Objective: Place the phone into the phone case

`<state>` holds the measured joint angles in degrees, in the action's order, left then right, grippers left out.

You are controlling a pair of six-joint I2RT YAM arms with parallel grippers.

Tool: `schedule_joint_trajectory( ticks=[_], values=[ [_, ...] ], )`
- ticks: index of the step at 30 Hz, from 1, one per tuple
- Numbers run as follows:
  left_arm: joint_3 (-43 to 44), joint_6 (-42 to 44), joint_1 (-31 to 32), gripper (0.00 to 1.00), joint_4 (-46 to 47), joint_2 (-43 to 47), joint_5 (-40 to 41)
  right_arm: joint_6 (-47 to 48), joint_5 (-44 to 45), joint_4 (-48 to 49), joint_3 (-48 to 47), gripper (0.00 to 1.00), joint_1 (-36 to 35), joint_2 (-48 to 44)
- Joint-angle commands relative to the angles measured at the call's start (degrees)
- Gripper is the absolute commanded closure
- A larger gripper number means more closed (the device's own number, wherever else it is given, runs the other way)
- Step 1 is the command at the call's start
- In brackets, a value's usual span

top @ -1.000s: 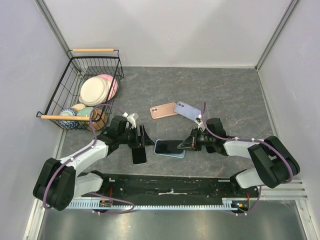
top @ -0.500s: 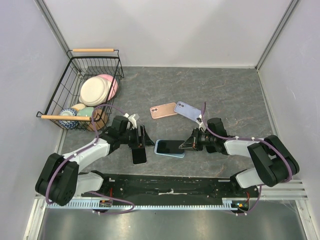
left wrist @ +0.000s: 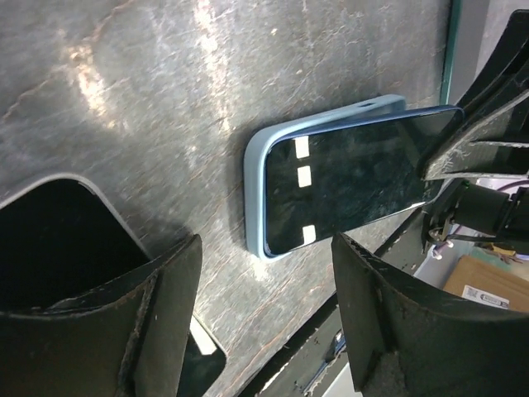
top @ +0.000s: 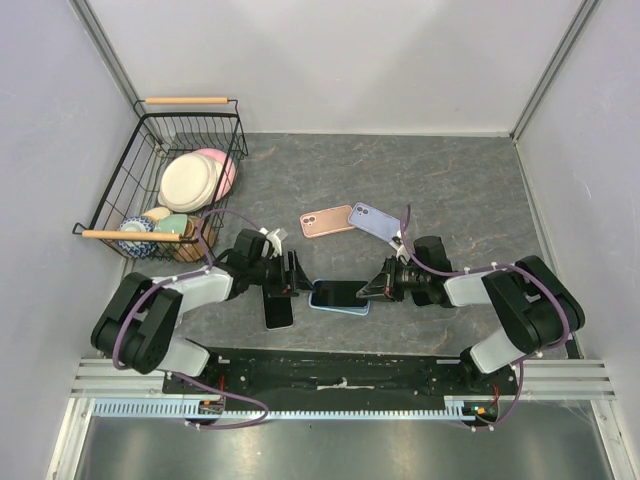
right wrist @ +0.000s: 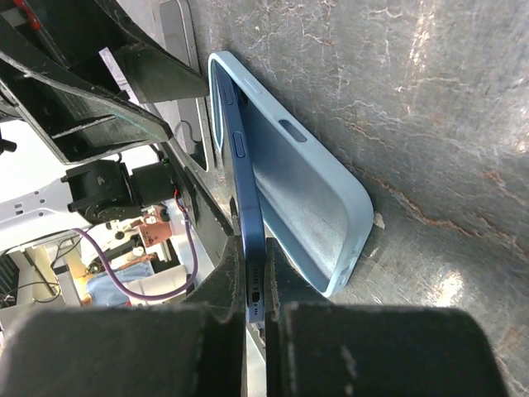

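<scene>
The right gripper [right wrist: 256, 285] is clamped on the near end of the dark blue slab phone [right wrist: 246, 207], one finger on each face. The phone's far end sits in the pale blue soft case [right wrist: 306, 190], while the gripped end is tilted up off it. The left gripper [left wrist: 263, 248] is spread wide and holds nothing, with the case's end just beyond its fingertips. Only the left wrist view shows the screen seated at that corner. Only the right wrist view shows the wedge-shaped gap. A black phone [left wrist: 50, 240] lies beneath the left finger.
</scene>
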<state>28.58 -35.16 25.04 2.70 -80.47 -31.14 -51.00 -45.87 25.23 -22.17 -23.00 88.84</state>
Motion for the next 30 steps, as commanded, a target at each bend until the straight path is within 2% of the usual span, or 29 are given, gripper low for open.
schedule_joint_trajectory(
  ticks=[1,8,14,17,21,23,30],
  values=[
    [3.0,-2.1,1.3,0.29,6.5,-4.9,-3.2,2.4,7.5,-2.8,1.1,1.00,-0.9,3.0],
    [5.3,-4.4,4.0,0.30,9.4,-9.7,-5.0,3.1,7.9,-1.6,0.8,1.00,-1.0,5.7],
    [6.8,-4.9,5.7,0.31,9.2,-10.1,-6.7,5.3,9.7,-4.0,0.3,1.00,-1.0,6.1],
    [7.4,-2.8,5.7,0.31,5.1,-7.4,-3.9,7.8,11.4,-7.2,-0.8,1.00,-1.1,6.1],
    [9.7,1.5,5.7,0.30,-7.0,-1.3,4.7,11.3,13.9,-11.7,-2.4,1.00,-1.2,6.3],
    [10.1,2.0,5.7,0.30,-9.3,2.8,8.5,12.6,14.8,-12.9,-3.0,1.00,-1.3,6.5],
    [10.5,-0.4,6.3,0.30,-11.1,12.0,8.8,13.8,16.3,-13.0,-4.1,1.00,-2.8,10.2]
  ],
)
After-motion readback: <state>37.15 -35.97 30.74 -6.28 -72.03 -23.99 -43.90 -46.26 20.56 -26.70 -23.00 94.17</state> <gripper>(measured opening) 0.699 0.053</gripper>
